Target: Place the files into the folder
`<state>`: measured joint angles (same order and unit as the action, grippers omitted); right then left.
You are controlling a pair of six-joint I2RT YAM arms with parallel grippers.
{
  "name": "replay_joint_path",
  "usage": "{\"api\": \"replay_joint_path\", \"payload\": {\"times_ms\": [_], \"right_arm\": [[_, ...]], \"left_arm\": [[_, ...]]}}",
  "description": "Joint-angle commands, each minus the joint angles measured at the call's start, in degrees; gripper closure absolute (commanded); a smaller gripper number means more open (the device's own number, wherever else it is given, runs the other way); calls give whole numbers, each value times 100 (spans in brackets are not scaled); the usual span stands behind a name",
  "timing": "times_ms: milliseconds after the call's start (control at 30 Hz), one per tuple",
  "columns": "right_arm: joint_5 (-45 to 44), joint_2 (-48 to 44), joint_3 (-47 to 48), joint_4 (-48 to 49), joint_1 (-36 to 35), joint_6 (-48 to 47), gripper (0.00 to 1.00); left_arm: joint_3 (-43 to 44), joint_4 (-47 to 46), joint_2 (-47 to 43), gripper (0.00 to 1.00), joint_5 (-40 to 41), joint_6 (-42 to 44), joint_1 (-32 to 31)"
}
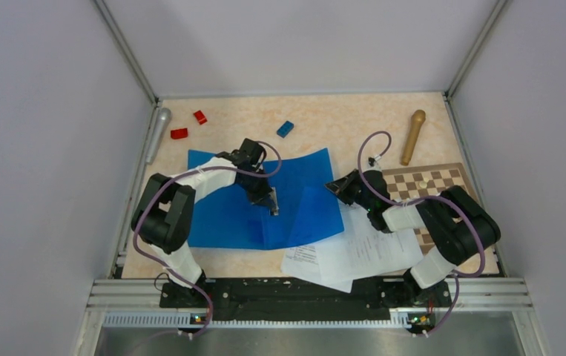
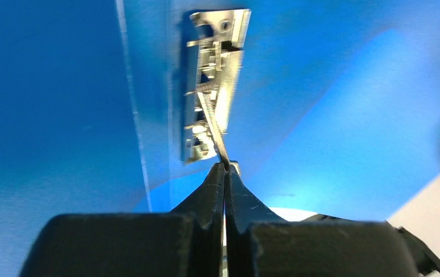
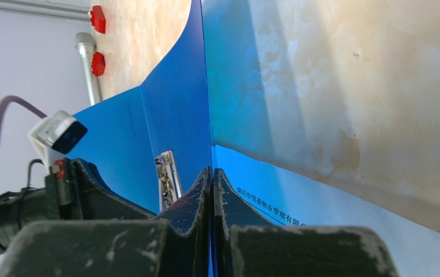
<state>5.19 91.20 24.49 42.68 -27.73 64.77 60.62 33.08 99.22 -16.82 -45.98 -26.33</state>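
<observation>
The folder (image 1: 228, 215) lay open mid-table, its right cover raised. The files (image 1: 369, 256) lay just off the folder's near right corner, under the right arm, the nearer one. The clip (image 2: 211, 98) ran along the folder's spine. The left gripper (image 2: 226, 168) was pinched on the clip's end, and the right gripper (image 3: 211, 173) was clamped on the cover's edge

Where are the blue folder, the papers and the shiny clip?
folder (image 1: 224, 215): top view, bare left cover.
files (image 1: 365, 256): top view, middle of the top sheet.
metal clip (image 2: 214, 86): left wrist view, its middle.
</observation>
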Motion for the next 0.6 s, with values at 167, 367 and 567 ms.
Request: {"api": "replay_joint_path", "payload": {"times_ms": [167,367,567], "right_arm": [[922,64,122,31,-243,135,100],[849,-139,138,-144,-244,80,100],[776,-357,171,-265,-246,120,100]], "left_arm": [[739,-1043,147,100,-643,-231,-2],[1485,13,-478,100,520,232,19],[1900,688,-1404,81,1709,540,154]]}}
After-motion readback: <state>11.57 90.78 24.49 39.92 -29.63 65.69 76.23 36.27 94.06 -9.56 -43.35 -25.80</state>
